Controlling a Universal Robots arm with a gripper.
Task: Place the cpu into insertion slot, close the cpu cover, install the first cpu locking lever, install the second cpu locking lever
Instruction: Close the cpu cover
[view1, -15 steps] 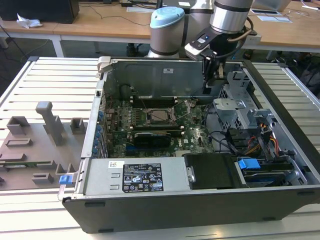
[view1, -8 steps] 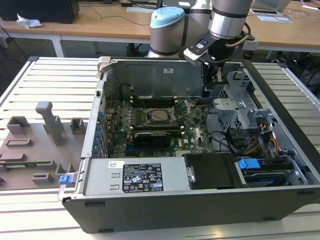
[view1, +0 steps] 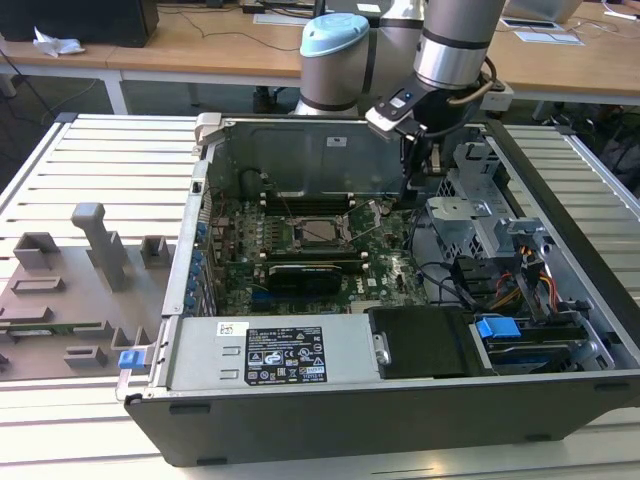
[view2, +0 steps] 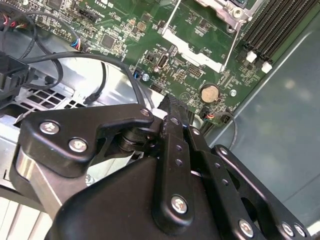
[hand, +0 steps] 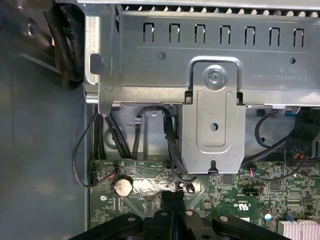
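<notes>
The insertion slot (view1: 320, 232) sits mid-board in the open computer case, and its centre looks dull grey like the cpu lying in it. On the side of the slot toward the exterior view's right, the cpu cover (view2: 192, 52) stands tilted open between two raised wire levers; it also shows as a thin silvery frame (view1: 366, 212) in the exterior view. My gripper (view1: 412, 190) hangs inside the case beyond that cover, near the case's back wall. Its black fingers are pressed together with nothing between them, tips low over the board's edge in both wrist views (view2: 172, 104) (hand: 172, 196).
A metal drive cage (view1: 470, 215) and bundled cables stand just beside the gripper toward the exterior view's right. A coin battery (hand: 122, 186) lies near the fingertips. Long memory slots (view2: 280, 25) run past the socket. A grey fixture tray (view1: 70, 290) lies outside the case.
</notes>
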